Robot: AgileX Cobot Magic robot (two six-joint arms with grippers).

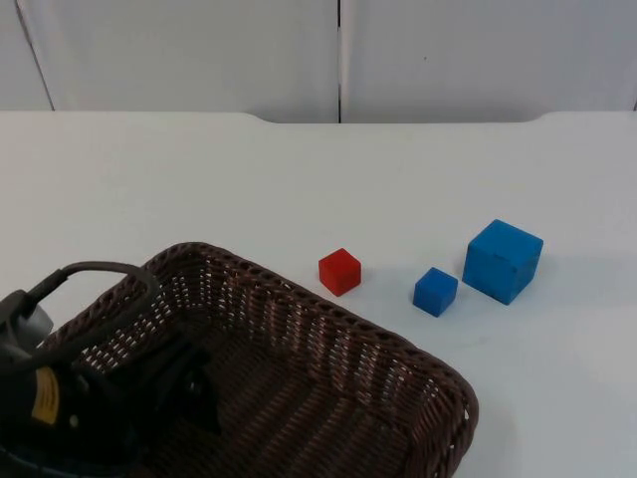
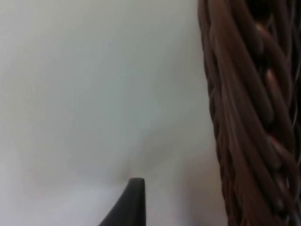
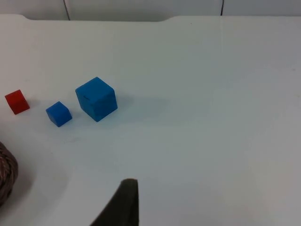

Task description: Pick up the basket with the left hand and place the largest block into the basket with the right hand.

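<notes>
One left tool (image 1: 149,398) at basket (image 1: 328,339) rim, grip state unclear, three blocks apart.

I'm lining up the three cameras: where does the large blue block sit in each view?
Top view: the large blue block stands right of the small blue block.
Left wrist view: not in it.
Right wrist view: it stands beside the small blue block.
Shared landmark: the red block.

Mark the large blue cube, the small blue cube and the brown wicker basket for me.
large blue cube (image 1: 503,261), top view, on its front face.
small blue cube (image 1: 435,291), top view, on its middle.
brown wicker basket (image 1: 299,324), top view, on its far wall.
</notes>
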